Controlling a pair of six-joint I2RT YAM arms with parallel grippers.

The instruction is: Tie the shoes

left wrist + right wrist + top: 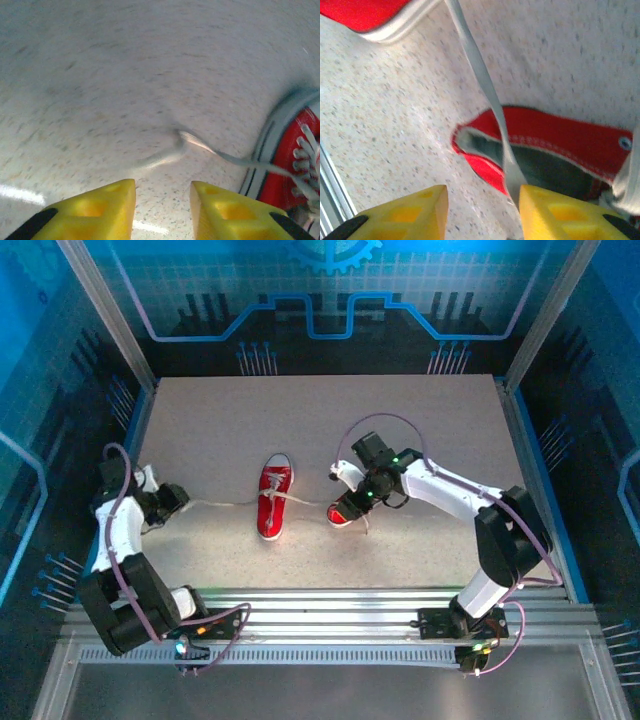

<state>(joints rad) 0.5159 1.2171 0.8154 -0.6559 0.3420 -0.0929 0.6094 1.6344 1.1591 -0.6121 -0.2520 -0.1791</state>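
Note:
Two red shoes lie on the table. One shoe (275, 498) sits mid-table, its white laces stretched out to both sides. The other shoe (344, 511) lies partly under my right gripper (354, 497). In the right wrist view that gripper (482, 212) is open above this shoe (570, 145), and a lace (490, 100) runs down to touch the inner edge of its right finger (545, 210). My left gripper (176, 503) is open too. In the left wrist view the left gripper (162, 210) hovers over bare table, the lace end (170, 152) lying loose just ahead of it and the shoe (287, 170) at the right.
The speckled table (420, 420) is walled by blue panels at the back and sides. A ribbed metal rail (330, 605) runs along the near edge by the arm bases. The first shoe's white sole (395, 25) shows at the upper left of the right wrist view.

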